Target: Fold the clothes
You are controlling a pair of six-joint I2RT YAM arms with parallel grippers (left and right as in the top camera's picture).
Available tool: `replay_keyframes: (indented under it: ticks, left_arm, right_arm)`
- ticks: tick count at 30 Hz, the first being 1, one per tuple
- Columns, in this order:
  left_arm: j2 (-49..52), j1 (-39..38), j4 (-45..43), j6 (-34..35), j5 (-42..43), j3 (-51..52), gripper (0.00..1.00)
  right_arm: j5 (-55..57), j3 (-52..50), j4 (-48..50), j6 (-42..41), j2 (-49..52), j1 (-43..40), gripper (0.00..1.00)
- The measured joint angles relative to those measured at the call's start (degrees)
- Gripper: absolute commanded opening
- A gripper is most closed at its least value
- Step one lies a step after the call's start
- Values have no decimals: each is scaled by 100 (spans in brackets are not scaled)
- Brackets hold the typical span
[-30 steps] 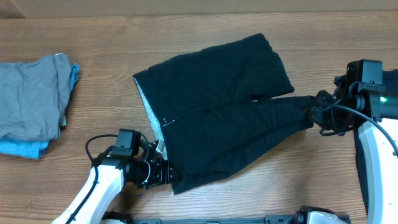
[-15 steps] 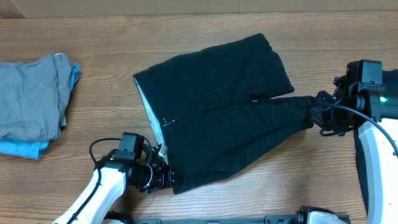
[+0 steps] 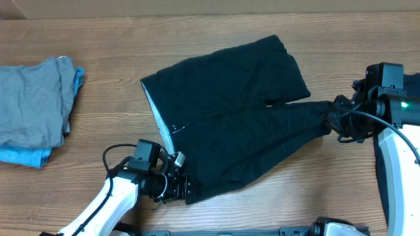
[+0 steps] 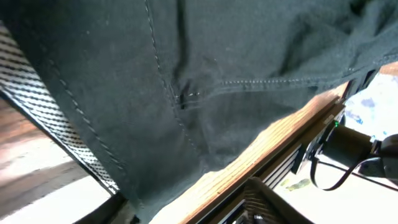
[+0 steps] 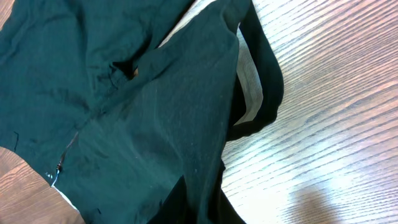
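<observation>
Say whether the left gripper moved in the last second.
Yes. The left gripper slid right along the lower edge of the black cloth garment, away from the grey folded garment.

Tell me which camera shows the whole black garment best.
Overhead: the black garment lies fully in frame, outline clear. The left wrist view shows only a close-up seam and mesh lining; the right wrist view shows only part of it.

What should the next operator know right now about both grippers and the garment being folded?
Left gripper: at the lower waistband corner of the black shorts; half open, not gripping yet.
Right gripper: shut on the end of one leg, stretched to the right.
The shorts lie spread on the wooden table. At far left, a grey garment lies over a light-blue garment.
Done: no fold visible.
Left: all folds.
</observation>
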State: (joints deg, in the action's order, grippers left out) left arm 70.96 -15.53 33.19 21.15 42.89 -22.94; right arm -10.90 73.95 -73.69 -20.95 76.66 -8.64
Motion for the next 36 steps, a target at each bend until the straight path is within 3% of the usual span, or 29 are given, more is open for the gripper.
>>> replay_keyframes:
  ticks: [4,6,9,15,18,21,30,36]
  left_arm:
    - [9,-24,72,142,24,4,15]
    - [9,-24,212,144,26,7,17]
    - [9,-24,424,166,28,9,31]
    - [9,-24,776,166,-81,9,31]
    - [9,-24,774,166,-181,9,26]
    - [9,-24,728,153,-245,9,4]
    - [9,-24,896,184,-42,-26,4]
    - [15,-24,1495,140,-24,-874,4]
  right_arm:
    - [0,0,0,0,0,0,8]
    - [0,0,9,2,0,0,8]
    - [-2,0,11,-2,0,0,8]
    - [0,0,22,0,0,0,8]
    - [2,0,24,0,0,2,8]
    - [0,0,22,0,0,0,8]
    - [87,0,35,17,0,0,4]
    - [107,0,55,17,0,0,4]
